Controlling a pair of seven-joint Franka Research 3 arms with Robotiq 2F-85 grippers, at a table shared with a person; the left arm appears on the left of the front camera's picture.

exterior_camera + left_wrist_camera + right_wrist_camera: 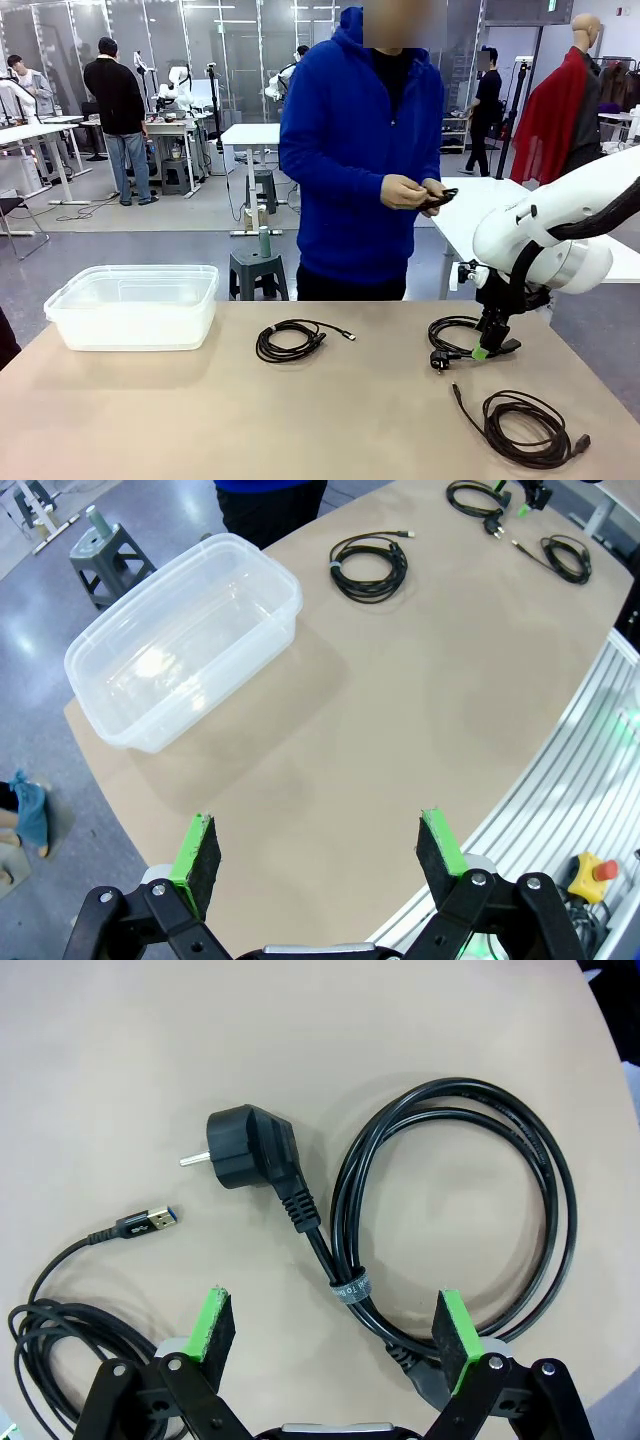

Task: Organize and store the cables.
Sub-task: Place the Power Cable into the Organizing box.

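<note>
A: Where are the cables placed, reckoned from the clear container (62,298)?

B: Nearest the robot's edge, and farthest to the right of the container, a thin coil (525,428) with a USB end (150,1222) is laid flat. Just beyond it, also well to the container's right, a thicker mains cord (545,1170) is coiled and bound by a strap (350,1287), its angled plug (245,1150) lying outside the loop. A third coil (288,341) is found between that cord and the container, at about the container's depth. Beyond the table, a small black cable (441,197) is held in the person's hands (405,192).

A: And the grippers?

B: The right gripper (332,1302) is poised close over the mains cord, jaws spread wide and nothing gripped, with the strapped part lying between the fingers. The left gripper (318,825) is held high on the near side of the container, likewise spread wide and empty.

A: How is the mains cord expected to handle?

B: It is judged light but springy (the rubber jacket should give good grip). If it is taken at the strap, the turns would be kept together. If a single strand is taken, the coil would likely sag and twist. Nothing is seen stored in the container yet.
</note>
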